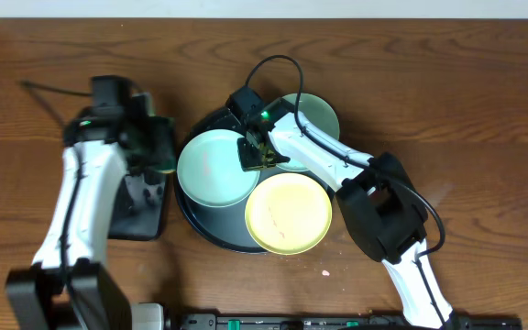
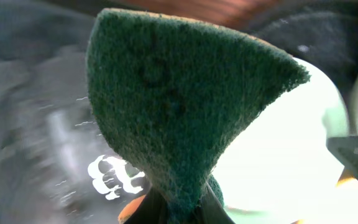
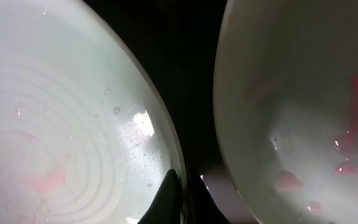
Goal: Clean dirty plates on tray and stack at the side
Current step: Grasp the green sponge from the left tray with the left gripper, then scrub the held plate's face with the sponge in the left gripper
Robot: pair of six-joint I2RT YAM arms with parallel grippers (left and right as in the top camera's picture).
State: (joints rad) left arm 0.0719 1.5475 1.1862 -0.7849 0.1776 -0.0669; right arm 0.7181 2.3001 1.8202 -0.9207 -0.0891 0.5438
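Note:
The round black tray (image 1: 200, 225) holds three plates. A mint-blue plate (image 1: 211, 170) lies at its left, a second mint-blue plate (image 1: 317, 117) at the back right, and a yellow plate (image 1: 289, 214) at the front. My right gripper (image 1: 255, 154) is shut on the right rim of the left mint-blue plate (image 3: 73, 124); the rim sits between its fingers (image 3: 183, 182). The plate beside it (image 3: 303, 112) carries red smears. My left gripper (image 1: 161, 151) is shut on a green sponge (image 2: 179, 106) just left of the tray, with its fingers (image 2: 179, 208) at the sponge's lower end.
A smaller rectangular black tray (image 1: 145, 209) lies on the wooden table under the left arm, left of the round tray. The right arm reaches over the tray's right side. A small pink speck (image 1: 326, 272) lies on the table in front of the yellow plate.

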